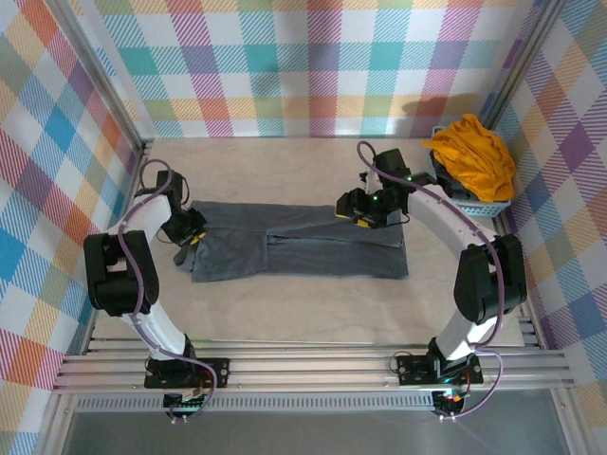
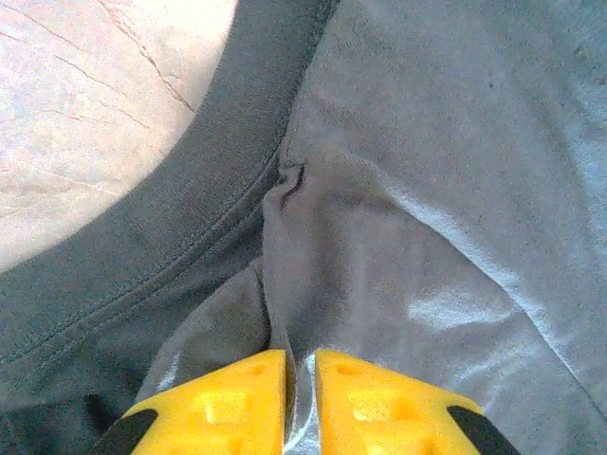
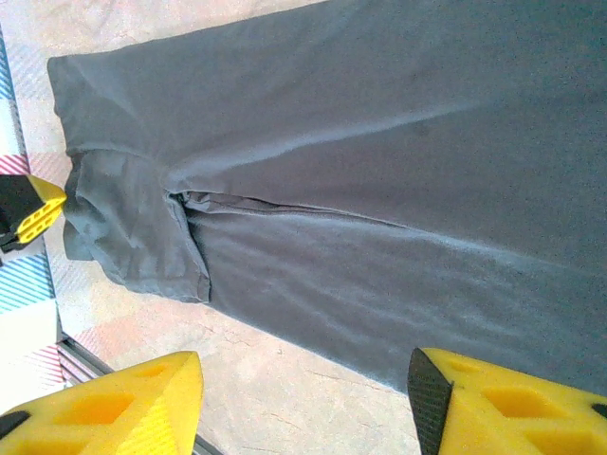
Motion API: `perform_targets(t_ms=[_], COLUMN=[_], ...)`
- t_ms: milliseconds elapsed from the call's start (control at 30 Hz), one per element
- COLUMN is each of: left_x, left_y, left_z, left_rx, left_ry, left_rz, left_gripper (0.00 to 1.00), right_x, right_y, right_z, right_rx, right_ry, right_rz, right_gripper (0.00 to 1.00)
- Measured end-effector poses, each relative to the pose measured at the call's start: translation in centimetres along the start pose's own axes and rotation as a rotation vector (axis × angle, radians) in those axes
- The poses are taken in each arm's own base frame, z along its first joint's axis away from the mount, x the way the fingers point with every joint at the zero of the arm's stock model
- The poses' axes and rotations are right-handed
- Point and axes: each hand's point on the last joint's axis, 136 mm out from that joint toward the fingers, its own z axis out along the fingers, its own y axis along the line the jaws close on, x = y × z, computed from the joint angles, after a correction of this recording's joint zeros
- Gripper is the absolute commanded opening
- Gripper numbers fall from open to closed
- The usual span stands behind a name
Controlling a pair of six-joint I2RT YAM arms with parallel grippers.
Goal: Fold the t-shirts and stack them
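The dark slate-grey t-shirt (image 1: pixel 294 248) lies flat across the middle of the bench (image 1: pixel 285 318). It is folded lengthwise into a long band running left to right, with its sleeves turned in. That shape suggests the side folds are made and the crosswise fold is next.

The left gripper (image 1: pixel 193 235) is down at the band's left end, just beside the ribbed neckband (image 2: pixel 180 227). Its jaws are pressed almost together, with a small ridge of grey cloth caught between them. I judge this a pinch on the collar end, meant either to lift it or to anchor it; how firm the hold is I cannot tell.

The right gripper (image 1: pixel 363 213) hovers over the far edge of the band, toward its right end. Its jaws are partly open with nothing between them, probably lining up for the matching corner.

The mustard t-shirt (image 1: pixel 471 161) sits heaped in the light-blue lattice basket (image 1: pixel 477 203) at the far right, well apart from the grey one, waiting its turn.

The bench wears a pale sand-coloured cover with faint creases, matte enough that cloth should drag rather than slide. Pastel plaid walls (image 1: pixel 313 66) close in three sides. Aluminium rails (image 1: pixel 313 368) run along the near edge, where the arm bases are bolted.
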Motion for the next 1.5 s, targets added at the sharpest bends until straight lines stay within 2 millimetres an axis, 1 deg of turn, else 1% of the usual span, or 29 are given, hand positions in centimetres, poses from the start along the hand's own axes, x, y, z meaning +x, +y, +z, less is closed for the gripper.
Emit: perform_targets(t_ms=[167, 300, 500, 600, 800, 933, 1000, 1067, 1233, 1267, 1367, 1433, 1500], left_x=[1.1, 1.1, 0.9, 0.3, -2.0, -3.3, -3.7, -3.9, -3.9, -4.0, -4.5, -5.3, -6.2], left_y=[0.6, 0.6, 0.5, 0.0, -1.9, -2.7, -2.7, -2.5, -1.0, -0.6, 0.2, 0.5, 0.9], left_z=[0.8, 0.8, 0.6, -0.3, -3.3, -4.4, -4.2, -3.5, -0.4, 0.1, 0.9, 0.7, 0.2], left_rx=[-0.006, -0.004, -0.003, 0.001, 0.027, 0.024, 0.010, -0.014, -0.111, -0.133, -0.187, -0.217, -0.250], left_ry=[0.029, 0.029, 0.022, 0.013, -0.038, -0.050, -0.043, -0.027, 0.025, 0.028, 0.021, -0.009, -0.049], left_rz=[-0.002, 0.003, 0.005, 0.003, 0.010, 0.011, 0.010, 0.011, 0.014, 0.017, 0.022, 0.022, 0.020], left_gripper=[0.09, 0.00, 0.00, 0.00, 0.00, 0.00, 0.00, 0.00, 0.00, 0.01, 0.12, 0.27, 0.37], right_x=[0.0, 0.0, 0.0, 0.0, 0.0, 0.0, 0.0, 0.0, 0.0, 0.0, 0.0, -0.1, -0.2], right_y=[0.0, 0.0, 0.0, 0.0, 0.0, 0.0, 0.0, -0.1, -0.4, -0.5, -0.8, -1.2, -1.8], right_z=[0.0, 0.0, 0.0, 0.0, 0.0, 0.0, 0.0, 0.1, 0.4, 0.4, 0.9, 1.2, 1.5], right_rx=[0.000, 0.000, 0.000, 0.000, 0.000, 0.000, 0.000, 0.002, 0.012, 0.013, 0.020, 0.028, 0.040], right_ry=[0.000, 0.000, 0.000, 0.000, 0.000, 0.000, 0.000, 0.001, 0.005, 0.007, 0.016, 0.021, 0.026], right_rz=[0.000, 0.000, 0.000, 0.000, 0.000, 0.000, 0.000, 0.001, 0.005, 0.007, 0.014, 0.023, 0.036], right_gripper=[0.60, 0.60, 0.60, 0.60, 0.60, 0.60, 0.60, 0.60, 0.60, 0.60, 0.60, 0.60, 0.59])
